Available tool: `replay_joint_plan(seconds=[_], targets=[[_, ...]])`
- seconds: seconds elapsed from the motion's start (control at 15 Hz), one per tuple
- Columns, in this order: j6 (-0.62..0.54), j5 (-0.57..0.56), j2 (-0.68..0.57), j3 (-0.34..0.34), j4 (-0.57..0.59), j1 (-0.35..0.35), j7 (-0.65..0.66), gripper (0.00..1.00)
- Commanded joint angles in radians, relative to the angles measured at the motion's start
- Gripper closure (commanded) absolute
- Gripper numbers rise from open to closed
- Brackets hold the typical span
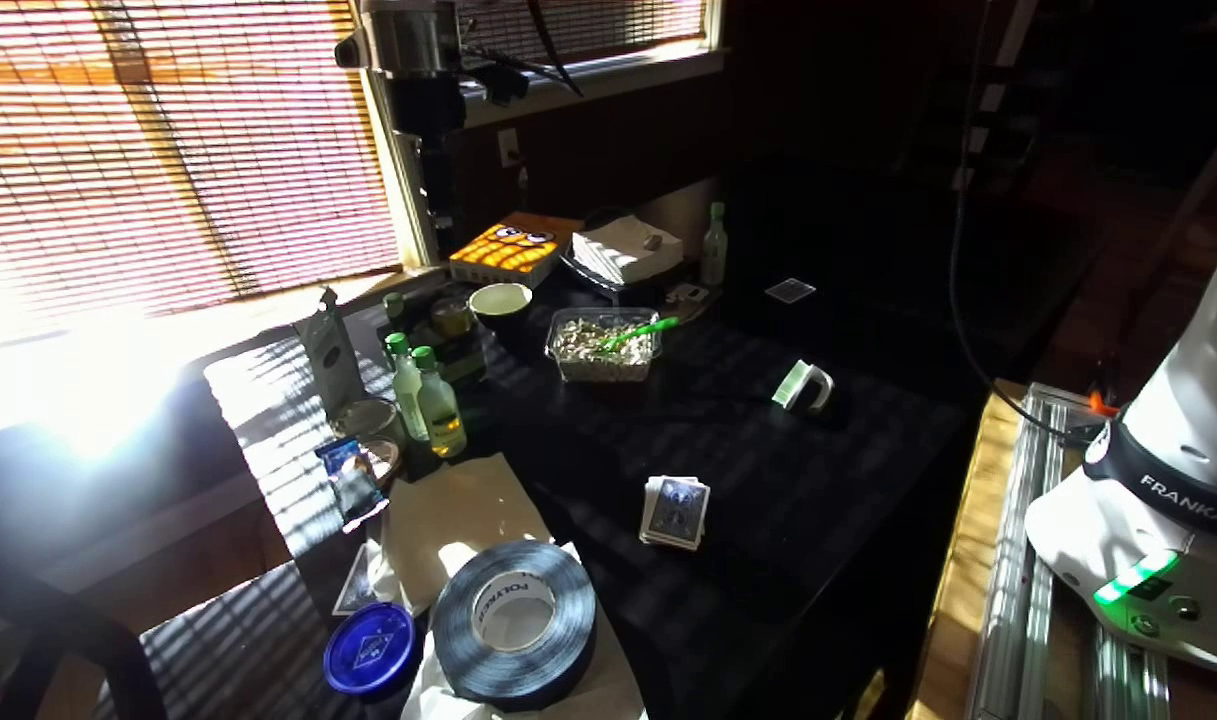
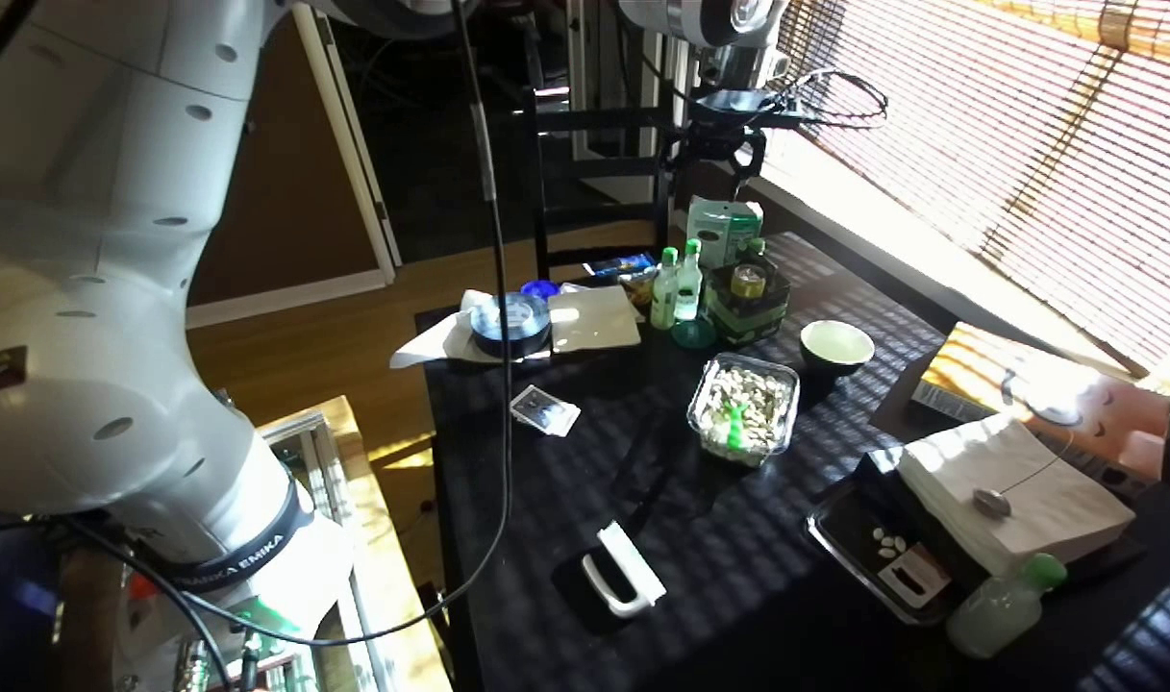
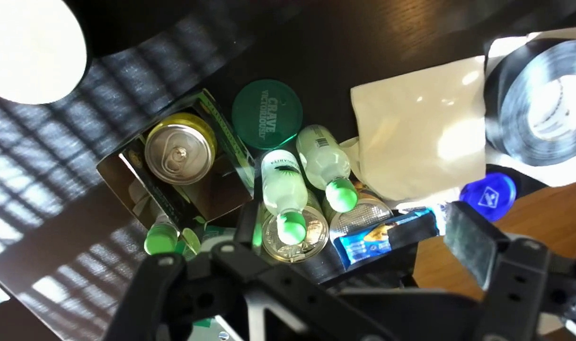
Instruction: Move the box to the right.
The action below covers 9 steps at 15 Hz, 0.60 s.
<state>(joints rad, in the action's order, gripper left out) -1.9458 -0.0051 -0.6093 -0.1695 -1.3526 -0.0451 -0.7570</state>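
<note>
The gripper (image 3: 356, 213), wide and empty, should line up over the box (image 3: 225, 133), then descend clear of the bottles (image 3: 283, 183).

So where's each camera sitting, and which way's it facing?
Wrist view: by the open gripper, looking down at bottles and an open box; its fingers show.
In an exterior view: high near the tape roll, looking along the table; robot base at right.
In an exterior view: high near the white-handled thing, looking toward the tape roll; arm at left.
Both exterior views share the gripper, tape roll and cards.
</note>
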Motion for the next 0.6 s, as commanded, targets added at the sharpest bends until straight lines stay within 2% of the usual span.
replay_joint_plan(seconds=[0.0, 0.27, 0.33, 0.53], targets=[[0.049, -0.063, -0.179, 0.014, 0.244, -0.035, -0.050, 0.00], [-0.014, -0.054, -0.324, 0.030, 0.403, -0.042, 0.011, 0.00], [-0.013, -0.048, -0.227, 0.015, 0.266, -0.028, -0.016, 0.00], [-0.021, -0.048, -0.297, 0.022, 0.346, -0.028, -0.008, 0.00]])
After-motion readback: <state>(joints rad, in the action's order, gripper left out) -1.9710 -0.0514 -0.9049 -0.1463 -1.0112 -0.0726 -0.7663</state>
